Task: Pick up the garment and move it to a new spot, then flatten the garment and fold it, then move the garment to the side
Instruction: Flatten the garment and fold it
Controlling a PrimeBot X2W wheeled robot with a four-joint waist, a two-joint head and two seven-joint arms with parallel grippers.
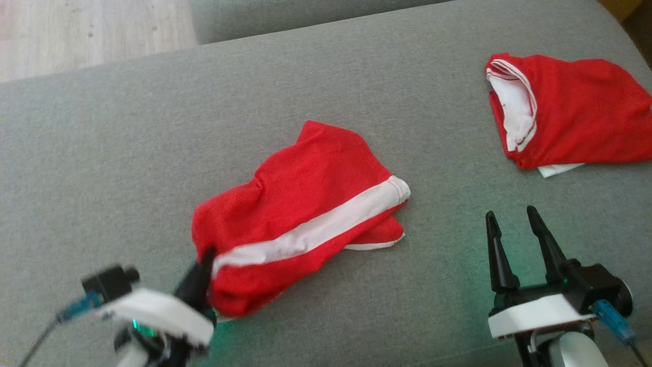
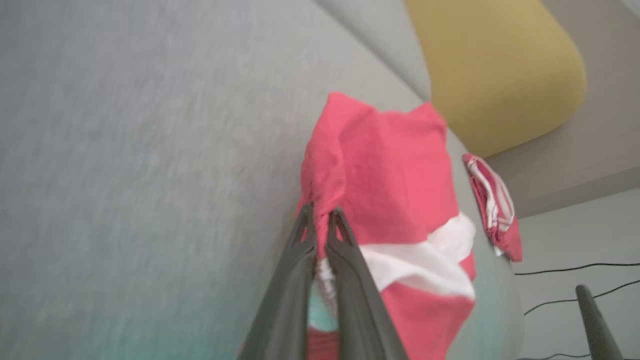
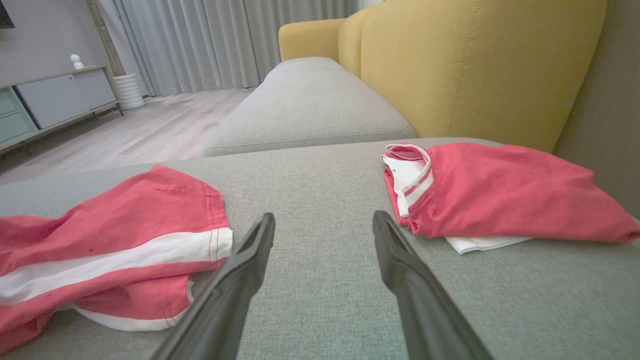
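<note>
Two red garments are on the grey fabric sofa seat (image 1: 127, 153), with two end effectors at work. The crumpled red cloth garment with a white stripe (image 1: 305, 204) lies mid-seat. The left end effector (image 2: 320, 217) is pinched together on its near edge. The folded red garment with white trim (image 1: 575, 112) sits well apart, far right. The right end effector (image 1: 511, 214) is between the two, fingers spread apart, gripping nothing.

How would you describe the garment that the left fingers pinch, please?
On the grey cushion, look at its middle. A crumpled red garment lies there, pinched at its near-left end. Unlike the folded red one far right, it bears one broad white stripe.
</note>
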